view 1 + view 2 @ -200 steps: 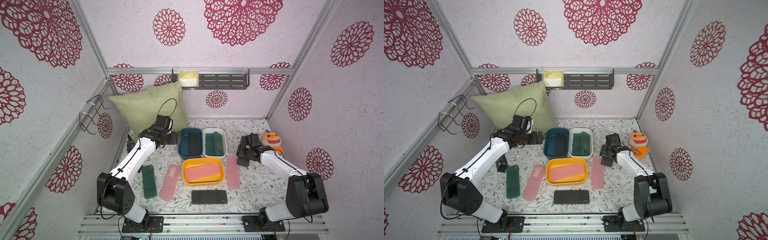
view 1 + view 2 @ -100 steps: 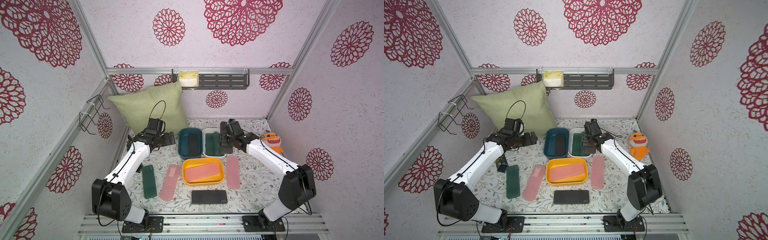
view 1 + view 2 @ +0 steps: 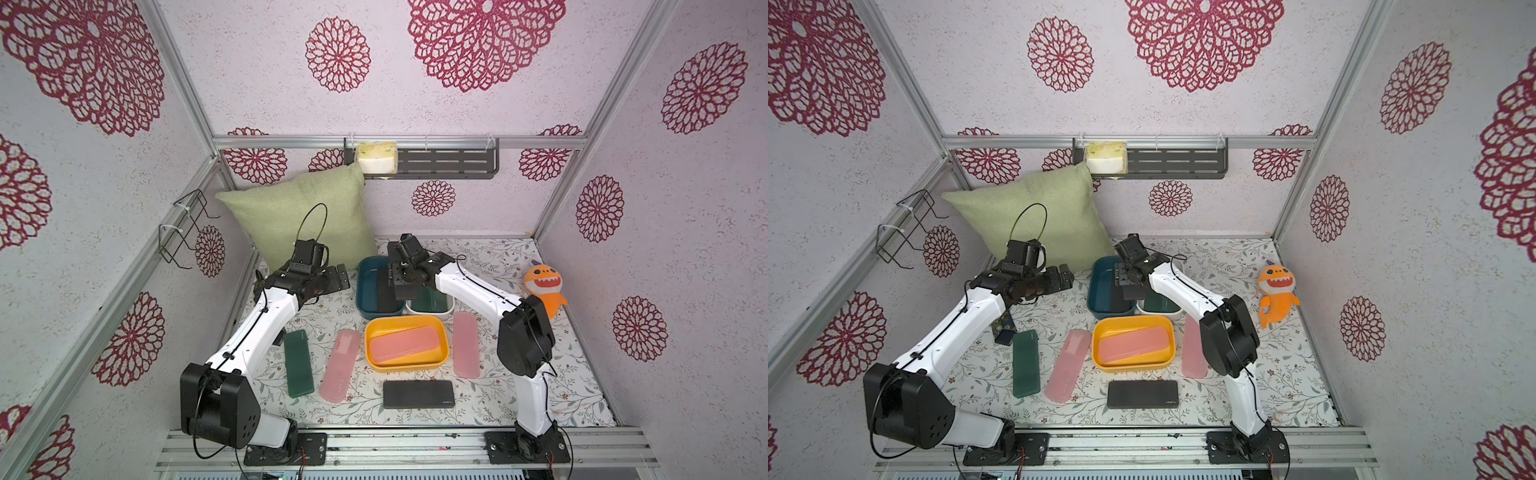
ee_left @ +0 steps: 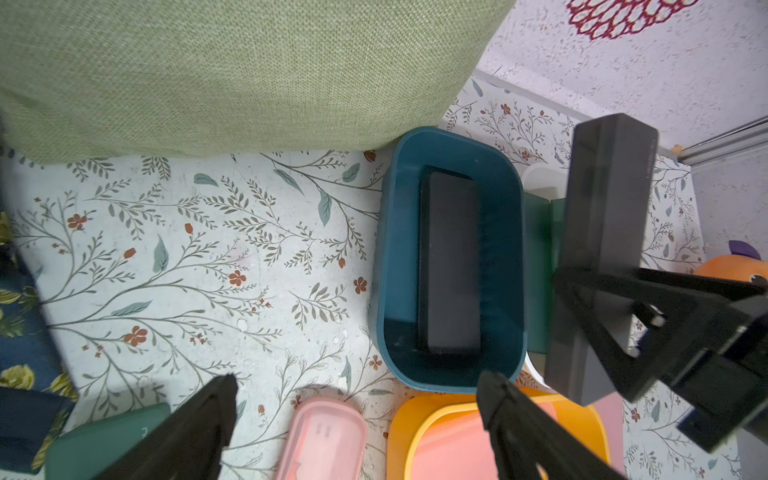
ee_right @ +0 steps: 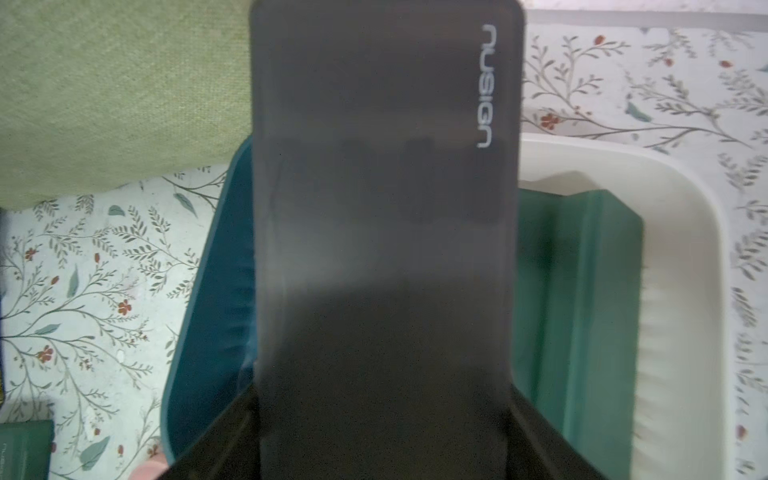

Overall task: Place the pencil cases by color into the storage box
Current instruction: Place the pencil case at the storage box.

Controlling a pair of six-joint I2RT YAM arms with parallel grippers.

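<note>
My right gripper (image 3: 400,279) is shut on a black pencil case (image 3: 406,294), which hangs over the edge between the blue bin (image 3: 365,305) and the white bin (image 3: 446,307). The held black case (image 5: 382,187) fills the right wrist view. Another black case (image 4: 449,266) lies in the blue bin. Green cases (image 5: 582,291) lie in the white bin, and a pink one (image 3: 405,343) in the yellow bin (image 3: 409,365). On the table lie a green case (image 3: 298,363), two pink cases (image 3: 340,365) (image 3: 466,351) and a black one (image 3: 417,394). My left gripper (image 3: 332,279) stands open and empty, left of the blue bin.
A green pillow (image 3: 303,224) leans in the back left corner, just behind my left gripper. An orange plush toy (image 3: 544,286) sits at the right wall. A dark patterned pouch (image 3: 1003,330) lies under my left arm. A shelf (image 3: 444,162) hangs on the back wall.
My right arm has swung left from beside the plush toy, carrying the black case over the bins. My left gripper has drawn back slightly from the blue bin.
</note>
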